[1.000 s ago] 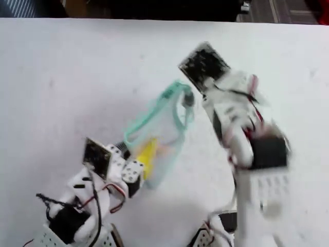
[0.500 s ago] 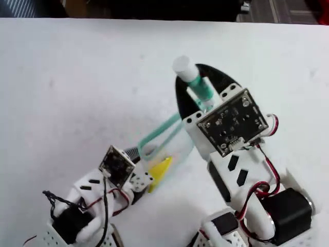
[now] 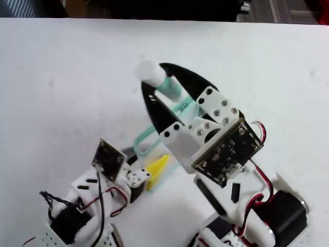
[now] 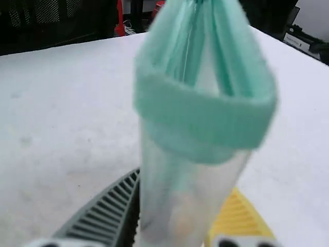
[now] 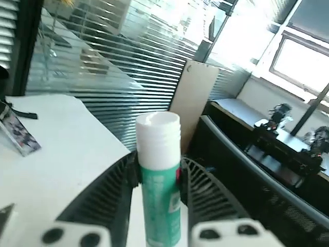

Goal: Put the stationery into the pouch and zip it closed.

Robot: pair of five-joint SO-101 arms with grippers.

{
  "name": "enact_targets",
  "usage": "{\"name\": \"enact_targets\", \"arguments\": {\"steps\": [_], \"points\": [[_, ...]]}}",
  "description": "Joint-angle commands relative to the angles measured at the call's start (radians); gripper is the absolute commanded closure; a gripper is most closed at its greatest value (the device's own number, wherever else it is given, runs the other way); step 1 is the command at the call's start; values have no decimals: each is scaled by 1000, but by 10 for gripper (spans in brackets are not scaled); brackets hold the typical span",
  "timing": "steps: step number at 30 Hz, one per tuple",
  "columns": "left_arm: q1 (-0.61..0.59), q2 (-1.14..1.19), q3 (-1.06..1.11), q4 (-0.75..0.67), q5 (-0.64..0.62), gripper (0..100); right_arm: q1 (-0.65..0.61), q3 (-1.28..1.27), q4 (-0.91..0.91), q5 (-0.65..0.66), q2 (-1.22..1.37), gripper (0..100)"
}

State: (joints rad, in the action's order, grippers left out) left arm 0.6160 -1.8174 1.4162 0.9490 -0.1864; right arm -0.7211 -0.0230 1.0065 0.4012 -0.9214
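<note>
Two items held. Right gripper (image 3: 153,77) is closed on a white-capped green glue stick (image 3: 167,85), above the white worktop (image 3: 77,77). Left gripper (image 3: 144,160) pinches one end of the clear, mint-trimmed zip pouch (image 4: 200,118) nearby.

1. Glue stick (image 3: 163,82): green body, white cap, clamped in the right gripper (image 5: 158,165), cap pointing outward from it.
2. Pouch (image 4: 205,123): clear plastic with teal edging, mouth open.
</note>
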Motion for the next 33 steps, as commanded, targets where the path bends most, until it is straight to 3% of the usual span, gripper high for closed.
{"name": "enact_targets", "arguments": {"steps": [1, 5, 14, 21, 24, 33], "points": [[-7, -10, -61, 3, -25, 817, -28, 32, -47, -118, 2, 982], [-7, -10, -55, 0, -25, 816, -53, 32, -47, -198, 50, 982], [-35, -10, -54, 29, 3, 744, -54, -61, 145, -196, -4, 982], [-47, -10, -57, 28, 3, 744, -53, -210, 133, -196, -113, 982], [-47, -10, -57, 28, 3, 744, -51, -275, 41, -195, -114, 982], [-65, -10, -57, 28, 3, 744, 47, -423, -35, -195, -114, 982]]}}
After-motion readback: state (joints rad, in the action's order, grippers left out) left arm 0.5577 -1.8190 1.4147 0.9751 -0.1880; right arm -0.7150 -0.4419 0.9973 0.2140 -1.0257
